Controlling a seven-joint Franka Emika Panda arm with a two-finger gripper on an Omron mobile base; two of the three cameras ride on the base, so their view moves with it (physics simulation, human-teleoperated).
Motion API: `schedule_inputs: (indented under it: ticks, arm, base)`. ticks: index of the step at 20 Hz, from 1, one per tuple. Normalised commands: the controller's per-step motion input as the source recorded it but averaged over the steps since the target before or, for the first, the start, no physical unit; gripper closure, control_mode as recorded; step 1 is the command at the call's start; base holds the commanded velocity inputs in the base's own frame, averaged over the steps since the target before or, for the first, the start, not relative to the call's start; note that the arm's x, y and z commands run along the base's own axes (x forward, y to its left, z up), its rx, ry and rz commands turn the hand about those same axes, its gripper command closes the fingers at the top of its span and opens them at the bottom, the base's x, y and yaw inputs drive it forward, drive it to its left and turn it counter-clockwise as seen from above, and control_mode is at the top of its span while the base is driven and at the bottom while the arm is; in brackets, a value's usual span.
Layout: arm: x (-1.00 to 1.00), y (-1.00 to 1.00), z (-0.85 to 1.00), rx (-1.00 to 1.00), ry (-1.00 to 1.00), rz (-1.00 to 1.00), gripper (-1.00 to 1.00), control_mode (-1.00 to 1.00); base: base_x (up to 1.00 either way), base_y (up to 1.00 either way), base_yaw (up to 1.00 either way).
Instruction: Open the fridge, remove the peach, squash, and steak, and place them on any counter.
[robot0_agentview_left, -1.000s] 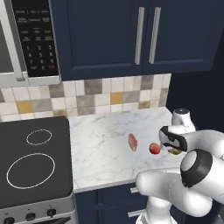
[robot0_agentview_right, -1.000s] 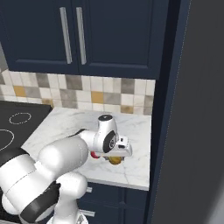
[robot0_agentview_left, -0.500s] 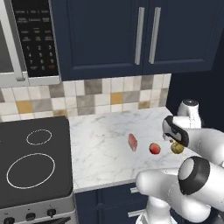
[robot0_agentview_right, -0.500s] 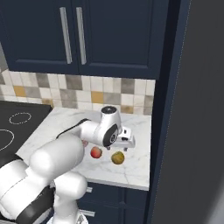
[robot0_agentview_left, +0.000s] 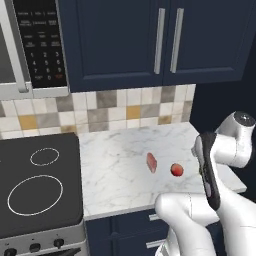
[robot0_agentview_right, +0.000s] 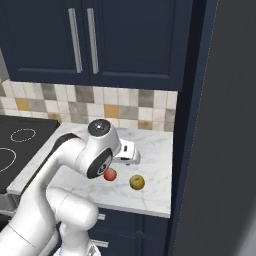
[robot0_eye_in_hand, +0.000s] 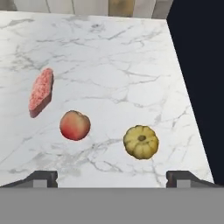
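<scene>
Left base view: steak (robot0_agentview_left: 151, 162) and peach (robot0_agentview_left: 176, 170) lie apart on the marble bench (robot0_agentview_left: 120, 165), right of the stovetop (robot0_agentview_left: 37, 185).

Right base view: squash (robot0_agentview_right: 137, 182) right of the peach.

Hand view: hand (robot0_eye_in_hand: 112, 178) wide apart, empty, above all three.

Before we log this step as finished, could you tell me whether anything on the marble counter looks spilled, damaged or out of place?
Nothing stands out. The steak, peach and squash lie apart from one another on the counter, intact, with no spill around them. The gripper is open above them and holds nothing.
</scene>
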Motion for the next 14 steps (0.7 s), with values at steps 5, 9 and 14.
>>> schedule_inputs:
  ticks: [5,9,14]
  arm:
    - [-0.93,0.75,1.0,0.0,-0.19,0.04,-1.0,-1.0]
    - [-1.0,0.56,1.0,0.0,-0.14,0.03,-1.0,-1.0]
    - [-1.0,0.54,0.98,0.0,-0.16,0.04,-1.0,-1.0]
  base:
    - [0.0,0.0,0.0]
    - [0.0,0.0,0.0]
    - [0.0,0.0,0.0]
